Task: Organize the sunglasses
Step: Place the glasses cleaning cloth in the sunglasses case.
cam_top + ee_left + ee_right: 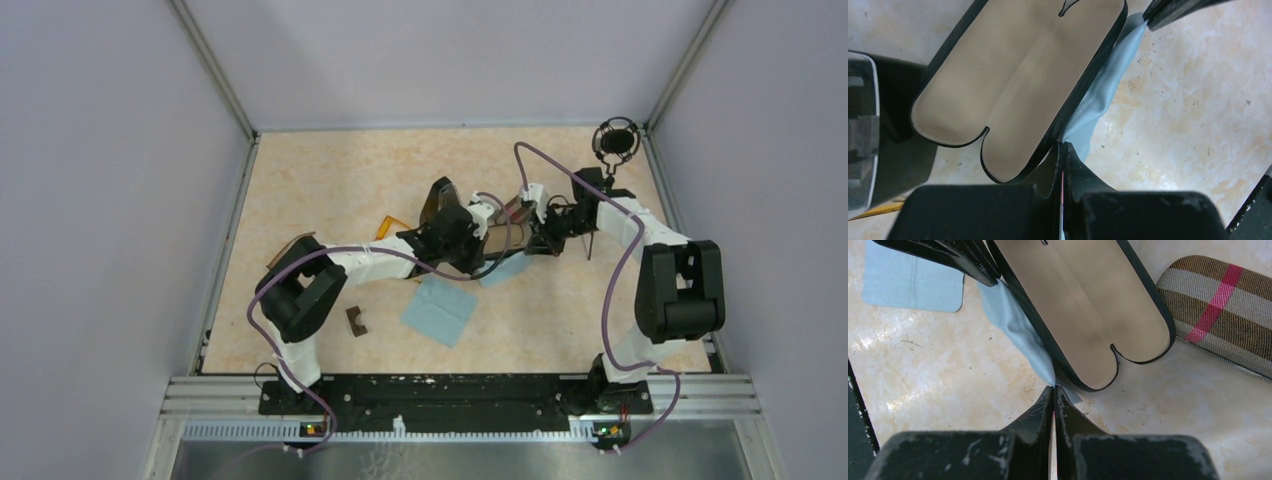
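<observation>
Arms converge mid-worktop point(300, 180). Left gripper point(1063, 148) and right gripper point(1054, 389): jaws clenched on opposite ends of blue cloth point(1098, 95) under open case point(1018, 75). Amber sunglasses point(395, 222) lie just beyond left forearm.

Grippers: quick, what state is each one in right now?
Left gripper: jaws closed, pinching one end of the light blue cloth.
Right gripper: jaws closed, pinching the other end of the same cloth.
</observation>
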{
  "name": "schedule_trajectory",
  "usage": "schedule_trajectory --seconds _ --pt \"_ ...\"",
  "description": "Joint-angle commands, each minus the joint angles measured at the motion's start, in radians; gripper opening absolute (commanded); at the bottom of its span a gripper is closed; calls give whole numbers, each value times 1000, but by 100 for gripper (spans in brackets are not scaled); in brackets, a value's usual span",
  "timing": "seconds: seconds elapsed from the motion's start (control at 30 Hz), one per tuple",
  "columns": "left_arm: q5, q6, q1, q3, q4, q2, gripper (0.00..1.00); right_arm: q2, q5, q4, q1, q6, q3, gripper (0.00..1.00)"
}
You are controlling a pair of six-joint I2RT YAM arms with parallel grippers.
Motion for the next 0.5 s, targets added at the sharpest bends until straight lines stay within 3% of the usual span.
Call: schedule_trajectory --seconds 0.0,0.47 --pt "3 35 17 73 -38 -34 0 -2 -21 8 21 19 43 0" --pt "8 24 17 80 -118 -72 0 -39 4 19 21 72 58 0"
